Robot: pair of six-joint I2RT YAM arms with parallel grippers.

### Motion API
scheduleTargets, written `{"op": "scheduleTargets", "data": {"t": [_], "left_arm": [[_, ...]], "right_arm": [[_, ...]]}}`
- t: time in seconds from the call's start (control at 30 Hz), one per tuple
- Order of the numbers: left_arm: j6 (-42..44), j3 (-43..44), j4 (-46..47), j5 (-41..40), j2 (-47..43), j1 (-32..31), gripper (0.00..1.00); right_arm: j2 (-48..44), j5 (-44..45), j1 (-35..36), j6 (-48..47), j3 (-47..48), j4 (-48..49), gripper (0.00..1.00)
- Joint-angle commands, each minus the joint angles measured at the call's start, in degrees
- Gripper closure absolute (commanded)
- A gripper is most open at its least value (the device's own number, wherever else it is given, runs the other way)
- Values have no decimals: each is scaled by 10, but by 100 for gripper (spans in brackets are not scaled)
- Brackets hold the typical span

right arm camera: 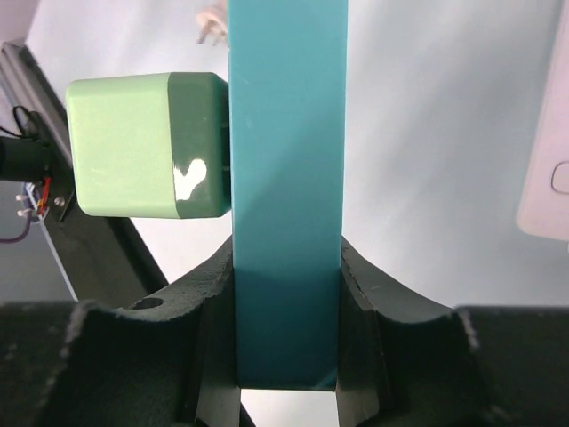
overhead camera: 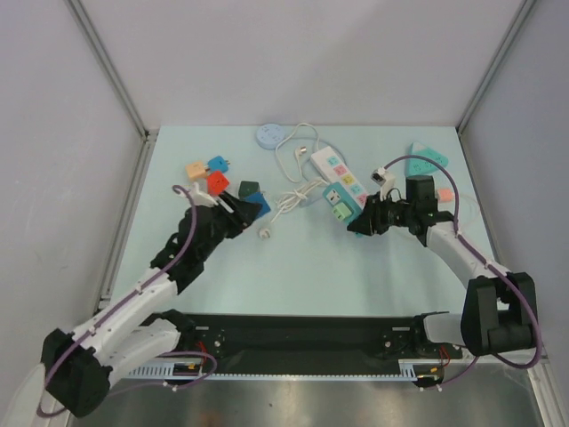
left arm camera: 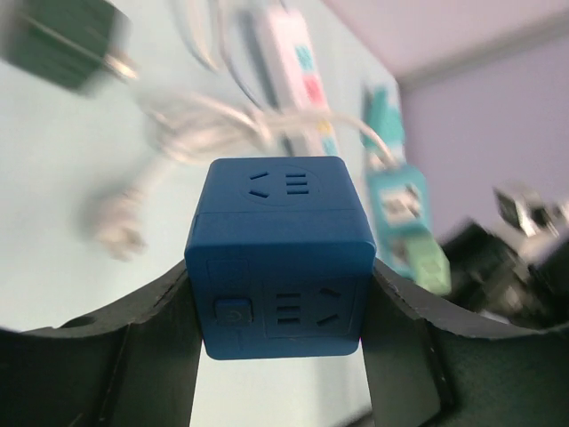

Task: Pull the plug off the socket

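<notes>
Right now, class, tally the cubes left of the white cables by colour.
Orange cube: 1
Light blue cube: 1
Red cube: 1
Dark green cube: 1
Dark blue cube: 1
Total: 5

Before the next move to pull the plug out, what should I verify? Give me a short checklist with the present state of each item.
1. Right gripper shut on teal power strip: ok.
2. Green plug seated in the strip: ok.
3. Left gripper free to take the plug: not ok, shut on blue cube socket.
4. White cable clear of the strip: cannot tell.
</notes>
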Motion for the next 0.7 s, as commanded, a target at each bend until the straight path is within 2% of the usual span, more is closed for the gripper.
{"op": "scheduleTargets", "data": {"t": [0.0, 0.07, 0.23, 0.4, 0.47, 0.6, 0.67], "left_arm": [[75, -1, -91, -4, -45, 94, 100], [98, 9, -120, -3, -44, 153, 100], [146, 70, -189, 4, 54, 236, 100], [161, 100, -160, 33, 161, 276, 100], [171, 144, -159, 43, 223, 306, 100], [184, 194, -169, 51, 283, 328, 100], [189, 216, -180, 58, 323, 334, 96]], "right_arm": [[-36, -90, -11, -33, 7, 29, 100], [-38, -92, -11, -31, 5, 34, 100], [-39, -91, -11, -25, 5, 36, 100], [-45, -91, -11, -23, 5, 37, 100], [-48, -89, -12, -22, 4, 37, 100], [-51, -89, -11, -21, 4, 38, 100], [-50, -89, -10, -21, 5, 38, 100]]}}
